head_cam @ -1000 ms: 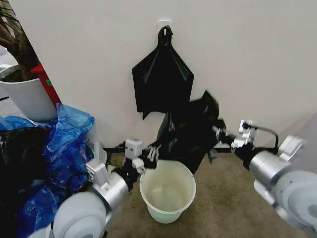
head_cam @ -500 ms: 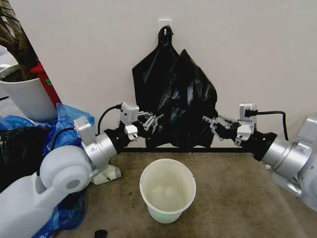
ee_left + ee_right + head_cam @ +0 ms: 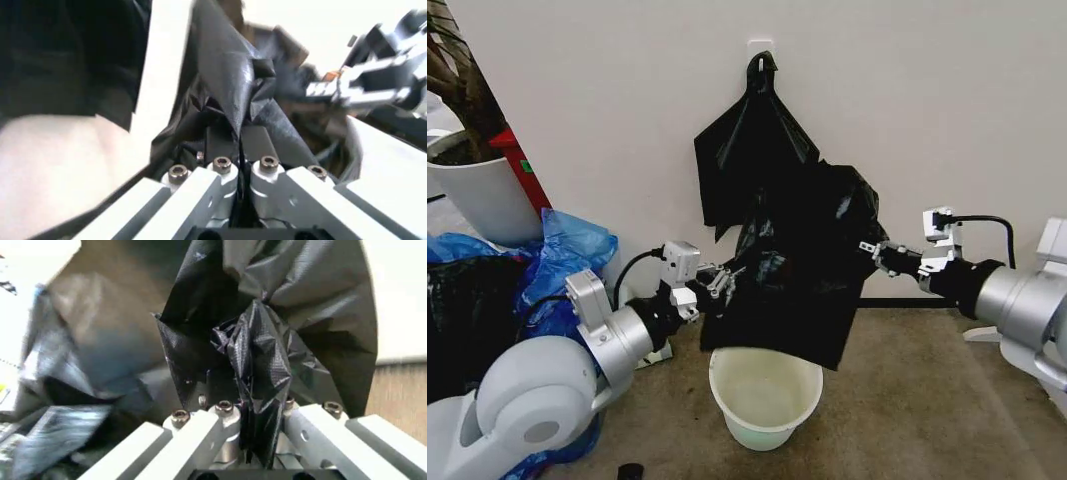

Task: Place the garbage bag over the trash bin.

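Since 0.5 s ago: garbage bag [image 3: 802, 270] raised, hem now just above trash bin [image 3: 765, 395] at 6 o'clock | left hand [image 3: 720, 282] at 9, right hand [image 3: 874, 253] at 3, both pinching film | light, limp, slippery; hold mouth edges.

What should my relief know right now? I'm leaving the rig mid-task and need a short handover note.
Left gripper: shut on the garbage bag, at its left edge.
Right gripper: shut on the bag's right edge.
The bag hangs stretched between both grippers in front of the wall, its lower edge just above the trash bin.
The bin stands upright on the floor below, with nothing in it.
Done: bag gripped on both sides and held above the bin.
Left: bring the bag down over the bin's rim.
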{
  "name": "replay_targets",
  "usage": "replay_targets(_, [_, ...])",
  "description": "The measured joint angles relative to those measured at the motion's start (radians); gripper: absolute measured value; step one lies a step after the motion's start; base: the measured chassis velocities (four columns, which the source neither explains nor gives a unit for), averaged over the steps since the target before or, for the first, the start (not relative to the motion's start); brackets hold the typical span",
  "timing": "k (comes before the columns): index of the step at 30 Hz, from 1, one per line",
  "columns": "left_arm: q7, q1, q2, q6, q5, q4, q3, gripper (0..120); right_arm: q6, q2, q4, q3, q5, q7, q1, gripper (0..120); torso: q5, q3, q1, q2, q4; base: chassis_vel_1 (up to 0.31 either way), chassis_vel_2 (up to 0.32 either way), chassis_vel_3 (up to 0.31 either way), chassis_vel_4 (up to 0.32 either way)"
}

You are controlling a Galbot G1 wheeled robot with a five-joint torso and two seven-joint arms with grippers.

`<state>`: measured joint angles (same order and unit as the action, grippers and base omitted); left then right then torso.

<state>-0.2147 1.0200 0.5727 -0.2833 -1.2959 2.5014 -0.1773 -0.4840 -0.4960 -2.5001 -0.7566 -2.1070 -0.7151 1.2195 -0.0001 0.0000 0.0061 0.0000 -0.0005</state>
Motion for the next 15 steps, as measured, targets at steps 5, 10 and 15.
replay_targets(5, [-0.001,0.015,0.005,-0.003,0.012,-0.019,0.011,0,0.012,-0.077,0.0,0.105,0.045,-0.045,0.003,0,0.0004,0.0,0.0,0.0,0.0001,0.0,0.0,0.0,0.0])
replay_targets(10, [0.091,0.037,0.077,0.013,0.122,-0.159,0.038,0,0.006,-0.17,0.0,0.223,0.183,-0.008,0.015,0,0.0,0.0,0.0,0.0,0.0002,0.0,0.0,0.0,0.0])
replay_targets(15, [0.135,0.027,0.138,0.033,0.173,-0.236,0.063,0,0.001,-0.163,0.0,0.208,0.218,0.026,0.007,0,-0.0002,0.0,0.0,0.0,0.0003,0.0,0.0,0.0,0.0])
